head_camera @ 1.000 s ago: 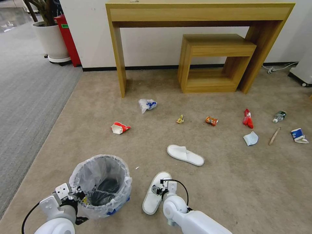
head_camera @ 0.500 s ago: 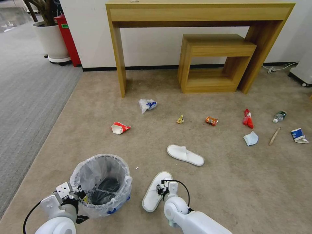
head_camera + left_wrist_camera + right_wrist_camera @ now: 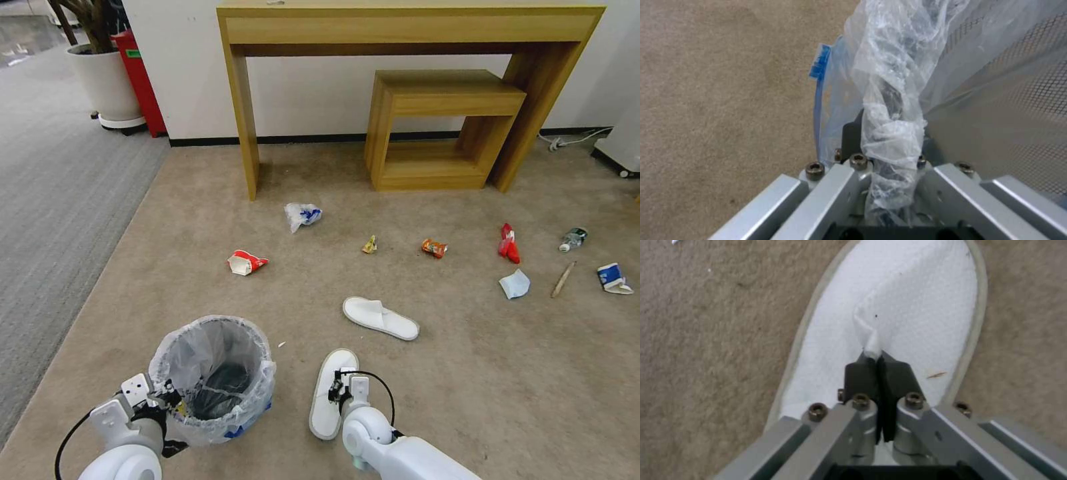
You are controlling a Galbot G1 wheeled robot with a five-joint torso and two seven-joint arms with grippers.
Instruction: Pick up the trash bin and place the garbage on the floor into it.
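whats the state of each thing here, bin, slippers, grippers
trash bin: upright, bag-lined, rim held by left gripper
left gripper: shut on bin rim and bag
near slipper: pinched by right gripper
right gripper: shut on slipper's strap
far slipper: flat on carpet, untouched

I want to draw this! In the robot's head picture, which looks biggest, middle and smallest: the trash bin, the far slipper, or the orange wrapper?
1. trash bin, though it sits nearest the camera
2. far slipper
3. orange wrapper, which lies farthest away
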